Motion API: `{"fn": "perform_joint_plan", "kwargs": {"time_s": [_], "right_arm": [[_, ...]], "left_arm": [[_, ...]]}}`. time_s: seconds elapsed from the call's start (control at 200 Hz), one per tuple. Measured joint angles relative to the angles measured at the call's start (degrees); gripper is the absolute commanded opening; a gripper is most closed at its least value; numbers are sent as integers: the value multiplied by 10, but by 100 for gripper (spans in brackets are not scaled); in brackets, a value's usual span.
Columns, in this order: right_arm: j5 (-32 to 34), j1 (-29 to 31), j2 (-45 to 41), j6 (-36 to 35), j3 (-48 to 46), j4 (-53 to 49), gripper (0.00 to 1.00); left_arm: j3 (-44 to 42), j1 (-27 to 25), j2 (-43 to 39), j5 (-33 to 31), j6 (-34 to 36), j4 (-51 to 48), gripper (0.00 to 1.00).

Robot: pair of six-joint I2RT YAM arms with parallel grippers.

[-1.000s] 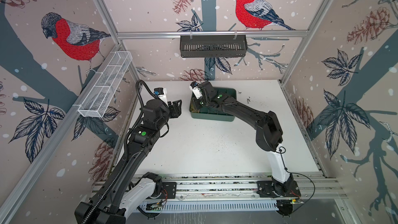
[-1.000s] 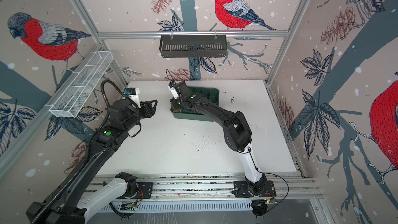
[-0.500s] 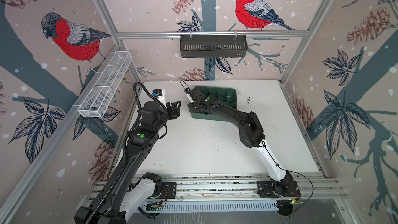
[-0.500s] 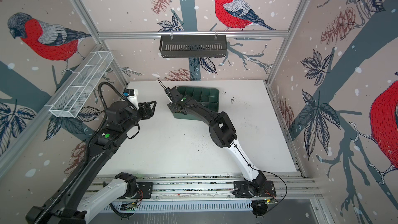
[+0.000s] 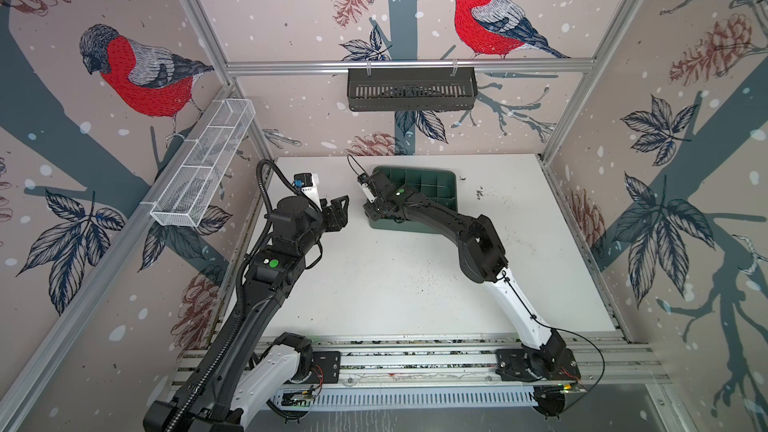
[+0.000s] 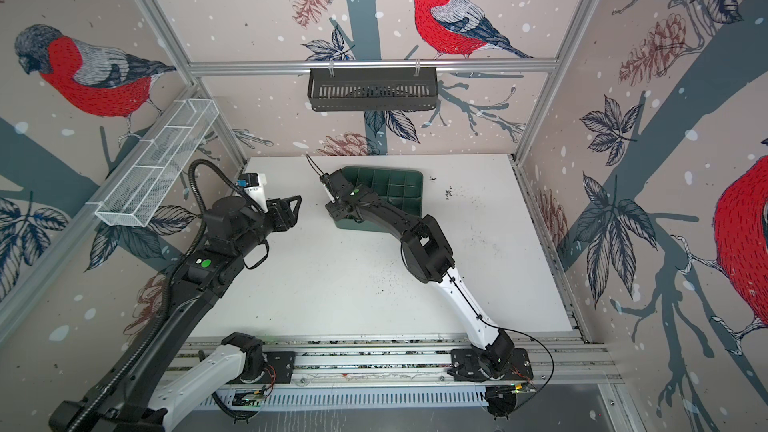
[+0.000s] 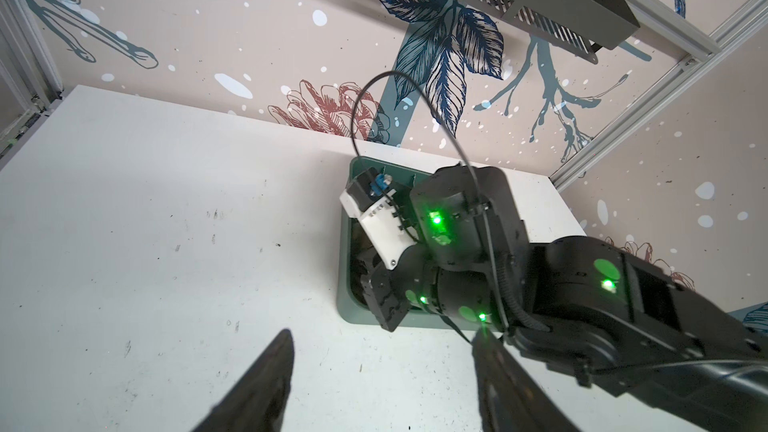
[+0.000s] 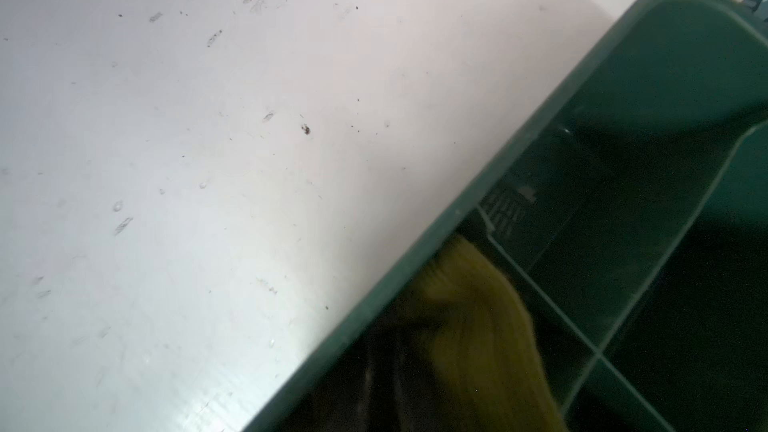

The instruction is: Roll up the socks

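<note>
The right gripper (image 5: 375,214) has swung over and dipped into the near-left corner of the tray (image 5: 440,184); I cannot tell whether it is parted. The socks (image 8: 478,326) lie beside it in that corner, probably being stowed. The left gripper (image 7: 382,338) hangs open over the counter (image 5: 395,284).

We find the tray (image 5: 440,187) on the tabletop (image 5: 395,284) toward the back, right of the left arm (image 5: 286,222). The socks (image 8: 478,326) lie in a compartment against its left wall, under the right arm (image 5: 432,209).
</note>
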Motion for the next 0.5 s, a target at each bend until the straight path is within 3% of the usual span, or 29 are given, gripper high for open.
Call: {"fn": "perform_joint_plan", "kwargs": {"time_s": [0.18, 0.35, 0.5], "right_arm": [[-68, -33, -150, 26, -160, 85, 31], [-183, -54, -271, 40, -252, 203, 33], [-240, -74, -346, 57, -313, 251, 33]], "left_arm": [[-8, 2, 1, -9, 5, 0, 69], [-15, 3, 6, -14, 5, 10, 69], [-31, 3, 9, -23, 5, 30, 70]]}}
